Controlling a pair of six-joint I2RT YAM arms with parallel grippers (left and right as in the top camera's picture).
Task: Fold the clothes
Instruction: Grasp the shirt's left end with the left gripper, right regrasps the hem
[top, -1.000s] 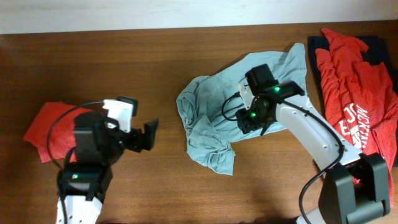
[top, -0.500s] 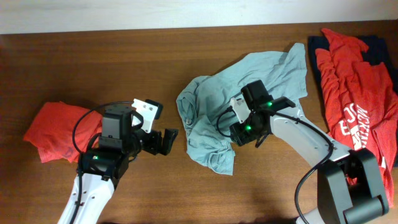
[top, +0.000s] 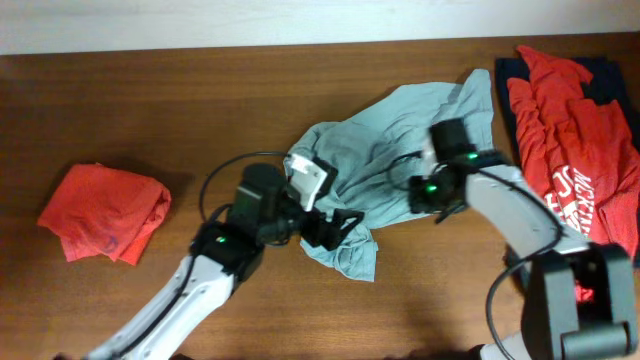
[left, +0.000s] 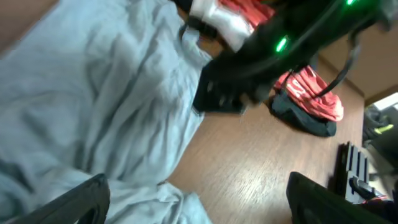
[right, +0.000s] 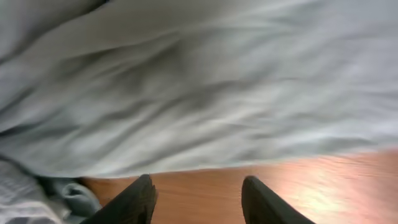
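At the middle of the brown wooden table (top: 150, 100) lies the crumpled pale blue-grey cotton T-shirt (top: 400, 130). The left gripper (top: 338, 228) hovers, fingers spread wide, over its lower-left folds. The right gripper (top: 428, 196), fingers parted, hangs over its lower edge.

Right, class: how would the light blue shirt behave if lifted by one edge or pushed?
The shirt will probably sag and drape, since it lies in soft crumpled folds. It looks thin, so it is likely light. Pushed across the smooth wooden table, it would likely bunch up rather than slide as one piece.
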